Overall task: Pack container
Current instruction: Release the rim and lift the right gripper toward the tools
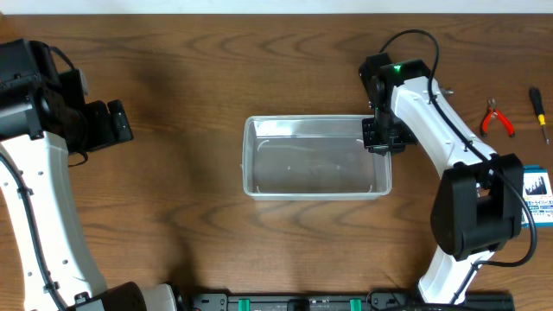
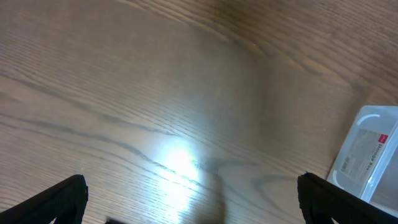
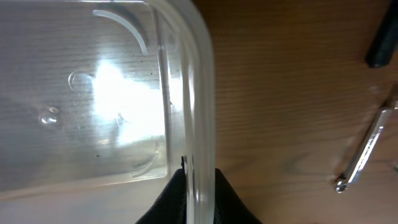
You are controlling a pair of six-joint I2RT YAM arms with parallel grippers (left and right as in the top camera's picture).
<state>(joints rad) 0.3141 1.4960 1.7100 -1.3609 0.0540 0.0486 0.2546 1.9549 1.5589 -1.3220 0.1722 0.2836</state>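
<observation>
Fingers (image 3: 163, 202) on the right seem to pinch the container (image 1: 294, 164) wall; a jerk could tip it. Left fingers (image 2: 62, 200) open, empty.

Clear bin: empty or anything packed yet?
Empty. Only wood grain shows through the clear plastic rectangular bin in overhead and right wrist views; red-handled pliers lie outside it.

Container (image 1: 302, 119) interior free from above, but right gripper (image 1: 378, 141) straddles its right wall. Open counter (image 1: 190, 104) to its left. Pliers (image 1: 496, 119), screwdriver (image 1: 538, 112), box (image 1: 537, 197) crowd the right edge.
</observation>
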